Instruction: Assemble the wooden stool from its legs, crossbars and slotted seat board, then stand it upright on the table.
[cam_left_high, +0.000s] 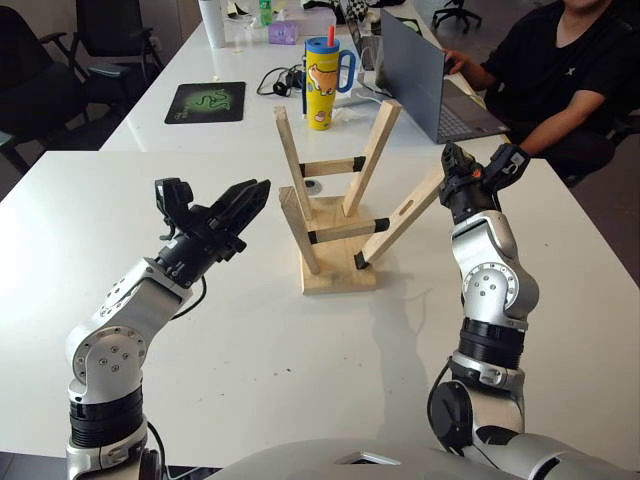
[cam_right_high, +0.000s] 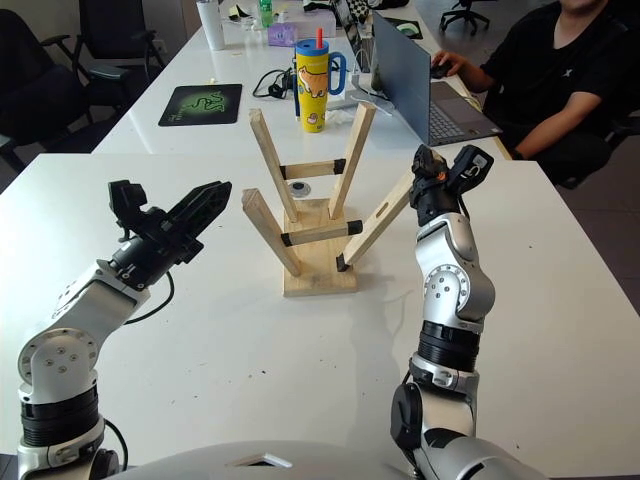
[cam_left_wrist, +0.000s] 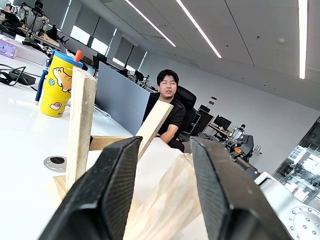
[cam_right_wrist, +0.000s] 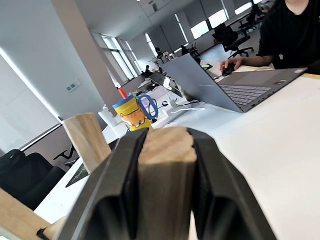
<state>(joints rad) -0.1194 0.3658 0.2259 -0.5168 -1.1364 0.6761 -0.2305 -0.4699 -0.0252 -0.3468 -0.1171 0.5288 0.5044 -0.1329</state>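
Note:
The wooden stool stands upside down in the middle of the white table, its seat board (cam_left_high: 340, 272) flat on the tabletop. Two legs (cam_left_high: 292, 150) at the back point upward, joined by a crossbar (cam_left_high: 330, 167) with black ends. A second crossbar (cam_left_high: 348, 231) juts from the short front leg (cam_left_high: 300, 232) towards a slanted leg (cam_left_high: 405, 222), not yet joined to it. My right gripper (cam_left_high: 455, 176) is shut on the upper end of that slanted leg (cam_right_wrist: 165, 172). My left gripper (cam_left_high: 250, 200) hovers open just left of the stool, fingers (cam_left_wrist: 105, 195) apart and pointing at the legs.
A yellow mug (cam_left_high: 322, 85), a grey laptop (cam_left_high: 415, 75) with a person at it, a black mouse pad (cam_left_high: 205, 102) and cables lie on the table behind. A small round disc (cam_left_high: 308, 186) sits just behind the stool.

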